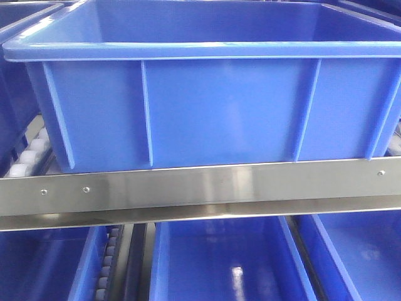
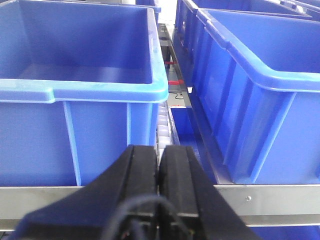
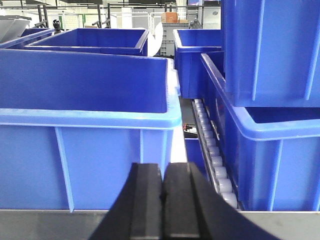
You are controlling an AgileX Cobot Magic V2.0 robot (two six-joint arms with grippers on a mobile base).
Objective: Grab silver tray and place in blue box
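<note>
- My left gripper (image 2: 159,165) had its two black jaws pressed together, with only a thin seam between them and nothing pinched.
- My right gripper (image 3: 162,182) was the same: jaws pressed flat against each other, holding nothing.
- The blue box (image 1: 207,94) filled the front view, sitting on a steel rack rail (image 1: 200,185) that ran across just below its ribbed wall.
- In the left wrist view, a blue crate (image 2: 75,95) stood just beyond my jaw tips and to their left, and another crate (image 2: 260,95) rose to their right, with a narrow gap straight ahead between them.
- In the right wrist view, a crate (image 3: 85,130) lay ahead and left of my jaws; white rollers (image 3: 212,155) ran ahead to their right beside stacked crates (image 3: 270,100).
- I could not find the silver tray in any view.
</note>
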